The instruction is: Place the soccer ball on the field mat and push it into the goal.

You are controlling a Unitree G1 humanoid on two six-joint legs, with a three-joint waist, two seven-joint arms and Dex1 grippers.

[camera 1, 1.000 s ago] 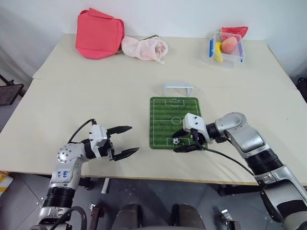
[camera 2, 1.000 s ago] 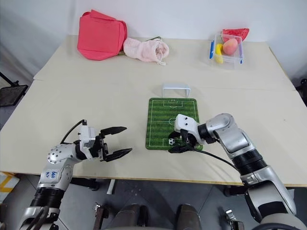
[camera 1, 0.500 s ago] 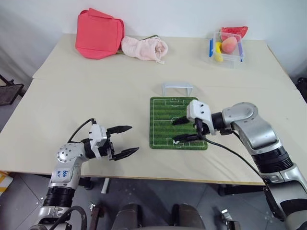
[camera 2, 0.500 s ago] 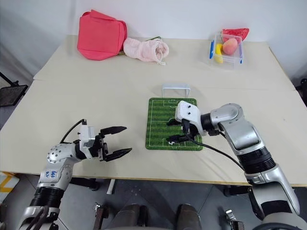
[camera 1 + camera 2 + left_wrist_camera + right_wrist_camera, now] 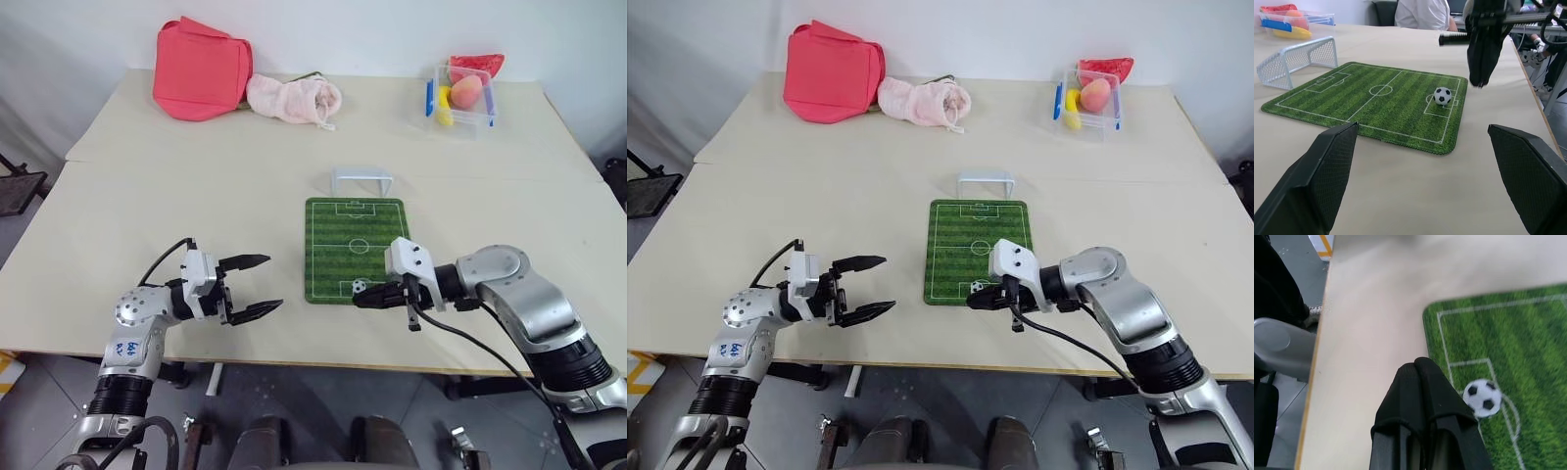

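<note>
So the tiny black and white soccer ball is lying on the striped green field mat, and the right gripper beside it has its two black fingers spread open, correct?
Not quite. The tiny black and white soccer ball does lie on the striped green field mat, but the right gripper beside it has its two black fingers pressed shut, as the right wrist view shows.

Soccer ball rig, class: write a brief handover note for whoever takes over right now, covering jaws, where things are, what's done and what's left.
Right gripper: jaws shut, empty, beside the ball.
Left gripper: jaws open, empty, over the table left of the mat.
Ball lies on the mat, in the goal box at the near end. Goal stands just past the far end.
Done: ball placed.
Left: push it along the mat into the goal.
</note>
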